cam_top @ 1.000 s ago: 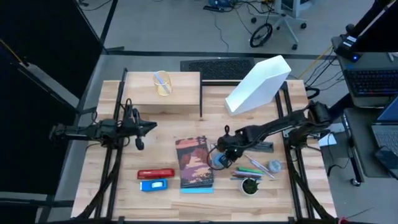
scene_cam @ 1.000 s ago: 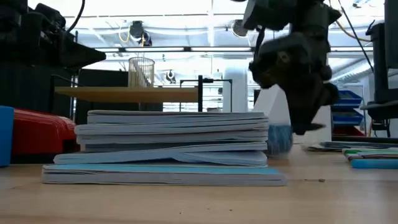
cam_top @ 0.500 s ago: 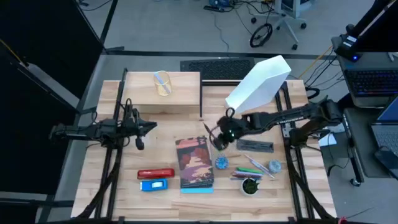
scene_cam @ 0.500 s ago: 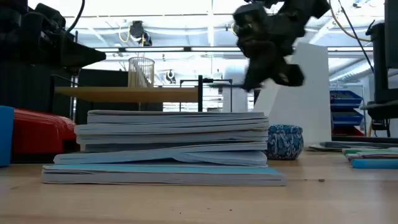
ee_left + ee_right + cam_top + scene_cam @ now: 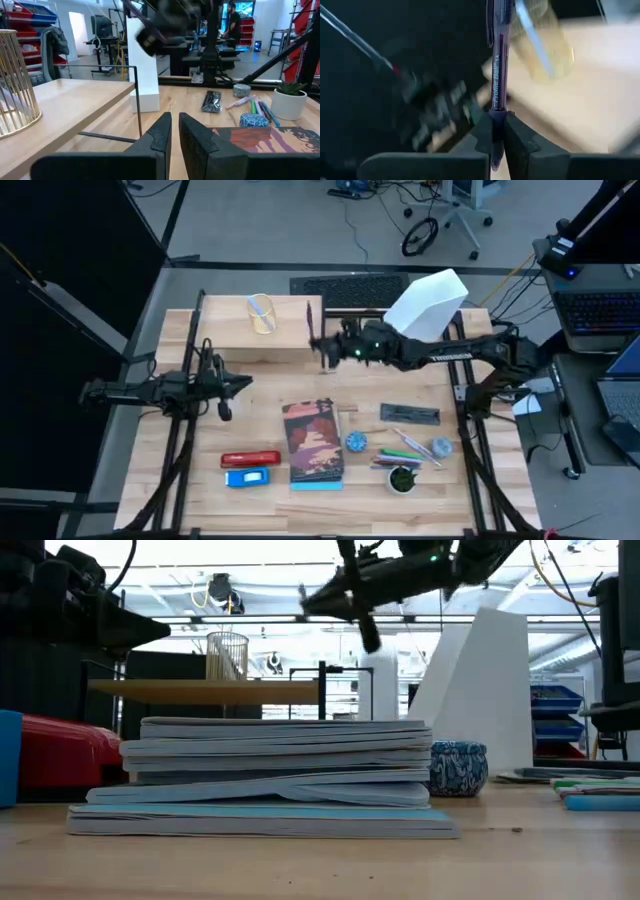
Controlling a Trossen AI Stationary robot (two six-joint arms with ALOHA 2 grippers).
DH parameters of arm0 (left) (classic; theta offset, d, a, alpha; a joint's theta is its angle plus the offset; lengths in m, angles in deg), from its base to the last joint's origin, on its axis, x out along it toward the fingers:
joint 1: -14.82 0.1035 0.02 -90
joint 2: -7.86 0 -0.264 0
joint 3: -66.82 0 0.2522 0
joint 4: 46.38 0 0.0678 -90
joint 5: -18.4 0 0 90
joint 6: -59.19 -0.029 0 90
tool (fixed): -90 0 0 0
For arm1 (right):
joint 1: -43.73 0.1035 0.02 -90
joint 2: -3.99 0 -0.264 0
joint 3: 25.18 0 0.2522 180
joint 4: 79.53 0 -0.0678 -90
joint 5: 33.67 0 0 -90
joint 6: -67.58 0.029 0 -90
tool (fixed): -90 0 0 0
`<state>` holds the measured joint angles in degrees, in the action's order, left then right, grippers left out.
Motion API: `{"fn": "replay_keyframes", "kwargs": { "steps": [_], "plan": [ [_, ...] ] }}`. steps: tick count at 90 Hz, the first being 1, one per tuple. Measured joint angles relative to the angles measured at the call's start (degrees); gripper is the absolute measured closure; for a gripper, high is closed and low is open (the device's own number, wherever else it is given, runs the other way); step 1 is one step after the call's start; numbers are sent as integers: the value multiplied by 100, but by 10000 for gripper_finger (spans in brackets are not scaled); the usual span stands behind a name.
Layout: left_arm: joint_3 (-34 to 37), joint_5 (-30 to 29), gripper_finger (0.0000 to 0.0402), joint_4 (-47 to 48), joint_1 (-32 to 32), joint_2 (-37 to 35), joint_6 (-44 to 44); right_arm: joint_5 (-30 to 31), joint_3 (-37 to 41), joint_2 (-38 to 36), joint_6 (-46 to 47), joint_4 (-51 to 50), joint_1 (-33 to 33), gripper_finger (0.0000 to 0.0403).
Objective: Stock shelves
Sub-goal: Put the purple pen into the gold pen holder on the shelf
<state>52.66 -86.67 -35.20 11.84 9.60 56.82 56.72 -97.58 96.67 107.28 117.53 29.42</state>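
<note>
Your right tool [image 5: 322, 345] is up off the desk [image 5: 250, 420], reaching toward 11 o'clock at the right end of the low wood shelf [image 5: 285, 340], near that shelf's thin black leg [image 5: 323, 330]; its fingers [image 5: 482, 127] are clamped on a pen [image 5: 498, 65], which the right wrist view shows standing lengthwise between them. The shelf sits at 12 o'clock on the desk with a gold wire cup [image 5: 262, 313] on top, and the white file holder [image 5: 425, 308] stands upright at 1 o'clock, just beside the right arm. Your left tool [image 5: 240, 383] waits at 9 o'clock, its fingers [image 5: 155, 137] nearly together with only a thin gap and nothing in them. Toward 6 o'clock you have a stack of books [image 5: 313, 442], a red stapler [image 5: 250, 459], a blue box [image 5: 248, 477], a small patterned bowl [image 5: 357, 442], loose pens [image 5: 405, 450] and a little potted plant [image 5: 402, 478]
</note>
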Motion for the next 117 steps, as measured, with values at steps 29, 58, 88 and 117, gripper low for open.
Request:
{"fn": "replay_keyframes", "kwargs": {
  "steps": [29, 58, 88, 117],
  "plan": [
    [0, -4, 379, -1, 1, 0, 0, -40, -1765, 1206, -882, 259, -168, 394],
    [0, -11, 379, 0, -1, 1, 0, 389, -3718, 2555, -1815, -108, -328, 394],
    [0, -13, 379, 1, -1, 2, 9, 572, -4832, 3718, -2208, -145, -412, 394],
    [0, -4, 379, 1, 0, 1, 13, 840, -4872, 3760, -2765, -465, -455, 356]
  ]
}}
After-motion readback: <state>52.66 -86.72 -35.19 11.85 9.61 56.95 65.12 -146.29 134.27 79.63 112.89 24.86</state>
